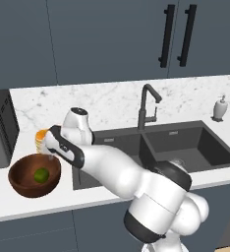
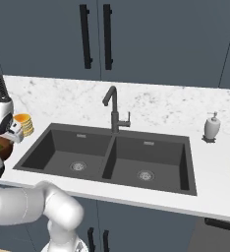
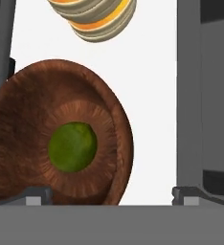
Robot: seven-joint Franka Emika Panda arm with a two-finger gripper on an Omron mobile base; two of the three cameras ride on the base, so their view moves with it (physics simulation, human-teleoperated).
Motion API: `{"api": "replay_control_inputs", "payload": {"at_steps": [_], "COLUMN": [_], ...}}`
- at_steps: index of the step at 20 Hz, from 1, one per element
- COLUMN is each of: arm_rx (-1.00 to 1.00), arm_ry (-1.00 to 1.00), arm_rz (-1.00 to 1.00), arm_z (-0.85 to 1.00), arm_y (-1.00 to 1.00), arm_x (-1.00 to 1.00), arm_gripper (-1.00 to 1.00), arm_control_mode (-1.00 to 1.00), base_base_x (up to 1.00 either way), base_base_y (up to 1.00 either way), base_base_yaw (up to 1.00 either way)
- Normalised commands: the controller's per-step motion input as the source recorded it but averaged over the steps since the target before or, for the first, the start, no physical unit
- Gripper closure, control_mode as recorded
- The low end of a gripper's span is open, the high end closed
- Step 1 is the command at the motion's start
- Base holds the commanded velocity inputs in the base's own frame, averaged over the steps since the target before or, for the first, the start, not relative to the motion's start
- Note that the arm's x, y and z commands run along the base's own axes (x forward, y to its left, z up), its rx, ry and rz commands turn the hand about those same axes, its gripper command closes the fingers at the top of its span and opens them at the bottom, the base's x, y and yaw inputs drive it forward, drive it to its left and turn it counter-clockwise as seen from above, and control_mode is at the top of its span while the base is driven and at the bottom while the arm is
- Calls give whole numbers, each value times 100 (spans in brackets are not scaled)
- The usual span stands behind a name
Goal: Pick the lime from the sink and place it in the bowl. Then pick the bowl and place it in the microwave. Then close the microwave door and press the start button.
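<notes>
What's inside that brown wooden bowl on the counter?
A single lime sits at the bottom of the bowl, nothing else beside it. The bowl floor directly under the lime is covered, so anything beneath it cannot be seen.

Dark blue-grey cabinets with black handles are hanging above a white marble backsplash and surface.
</notes>
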Motion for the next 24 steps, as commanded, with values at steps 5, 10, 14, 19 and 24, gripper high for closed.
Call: {"api": "replay_control_inputs", "payload": {"at_steps": [5,10,14,19,24], "arm_rx": [-1,-1,0,0,0], "arm_ry": [-5,0,0,0,0], "arm_rz": [0,0,0,0,0], "arm_z": [-13,-27,-16,-12,-10], "arm_y": [-2,0,-1,5,5], "arm_x": [-26,6,3,3,10], "arm_gripper": [-100,-100,-100,-100,-100], "arm_control_mode": [-100,-100,-100,-100,-100], "base_base_x": [0,0,0,0,0], "base_base_y": [0,0,0,0,0], "base_base_yaw": [0,0,0,0,0]}}
